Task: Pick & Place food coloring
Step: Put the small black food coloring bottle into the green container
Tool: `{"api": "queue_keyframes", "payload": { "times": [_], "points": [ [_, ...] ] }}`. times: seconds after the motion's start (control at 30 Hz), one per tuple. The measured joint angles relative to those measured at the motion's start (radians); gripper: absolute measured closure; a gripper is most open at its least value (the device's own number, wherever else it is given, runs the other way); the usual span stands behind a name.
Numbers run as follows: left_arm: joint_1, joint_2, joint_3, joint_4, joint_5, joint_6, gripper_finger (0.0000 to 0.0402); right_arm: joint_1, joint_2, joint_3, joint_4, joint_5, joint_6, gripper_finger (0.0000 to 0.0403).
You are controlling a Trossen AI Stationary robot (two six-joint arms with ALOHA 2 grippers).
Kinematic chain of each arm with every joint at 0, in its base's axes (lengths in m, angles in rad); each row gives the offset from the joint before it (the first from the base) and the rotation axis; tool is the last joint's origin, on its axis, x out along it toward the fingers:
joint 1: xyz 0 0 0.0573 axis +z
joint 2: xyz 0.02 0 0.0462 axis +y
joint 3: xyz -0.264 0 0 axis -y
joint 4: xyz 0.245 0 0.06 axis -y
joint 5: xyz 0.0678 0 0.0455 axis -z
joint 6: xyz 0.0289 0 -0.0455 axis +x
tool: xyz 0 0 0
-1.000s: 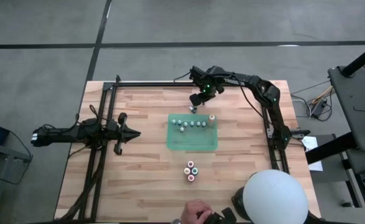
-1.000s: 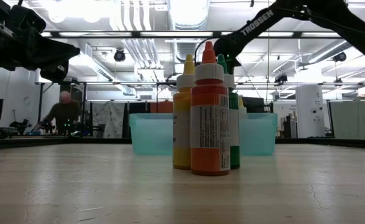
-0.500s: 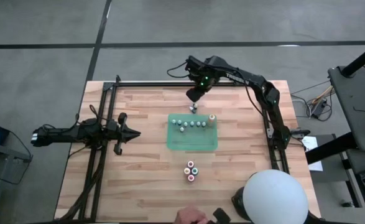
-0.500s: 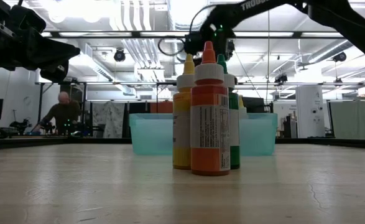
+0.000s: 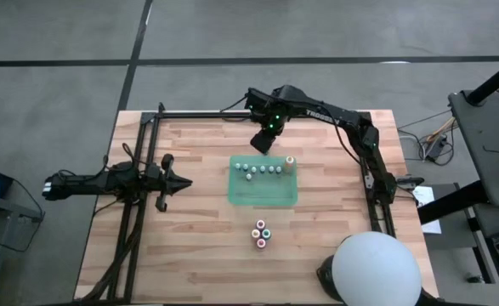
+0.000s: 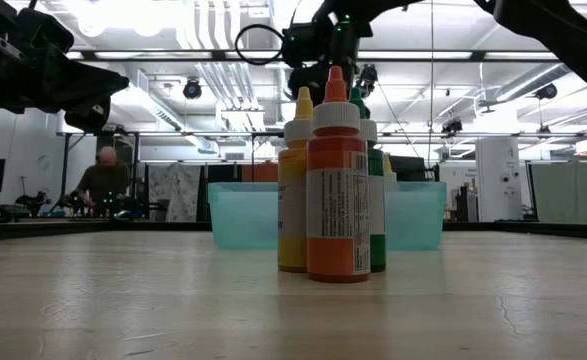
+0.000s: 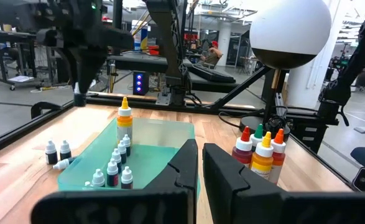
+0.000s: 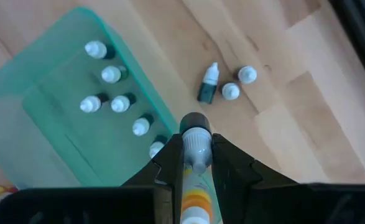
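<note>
My right gripper (image 5: 259, 144) hangs above the table just behind the green tray (image 5: 263, 194), shut on a small food coloring bottle (image 8: 196, 148). Several tiny white-capped bottles (image 5: 262, 169) and a taller yellow-capped dropper bottle (image 5: 290, 161) stand in the tray. Three more tiny bottles (image 8: 231, 91) are on the wood beside the tray, one of them lying on its side (image 8: 208, 86). My left gripper (image 5: 185, 181) rests shut at the table's left, far from all of them. My right gripper pinches the small bottle between its two fingers (image 8: 171, 163), on its white part (image 8: 197, 152). The fingers point down and the bottle lies along them. Its dark end (image 8: 194, 122) juts past the fingertips toward the table. The bottle is lifted clear.
Larger red, yellow and green bottles (image 5: 262, 234) stand bunched near the table's front, filling the middle of the low view (image 6: 335, 180). A white globe (image 5: 375, 270) sits at the near right corner. Black frame rails (image 5: 138, 170) run along the table's left and right sides.
My right gripper has risen from the table behind the tray with the small bottle, drifted a little toward the table's left edge, and rolled about its wrist. A person's hand at the table's near edge has drawn back out of view.
</note>
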Motion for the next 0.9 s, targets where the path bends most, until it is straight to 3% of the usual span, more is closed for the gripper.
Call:
{"api": "queue_keyframes", "payload": {
  "times": [0.23,0.53,0.9],
  "points": [
    [-0.001,0.000,0.000,0.000,0.000,0.000,0.0401,0.057,0.000,-0.009,0.002,0.002,-0.033,0.0348],
    [0.000,0.000,0.000,0.000,0.000,0.000,0.0401,0.147,0.000,-0.010,-0.001,-0.079,-0.201,0.0348],
    [0.000,0.000,0.000,0.000,0.000,0.000,0.0401,0.252,-0.001,-0.010,-0.013,-0.076,-0.399,0.0348]
  ]
}}
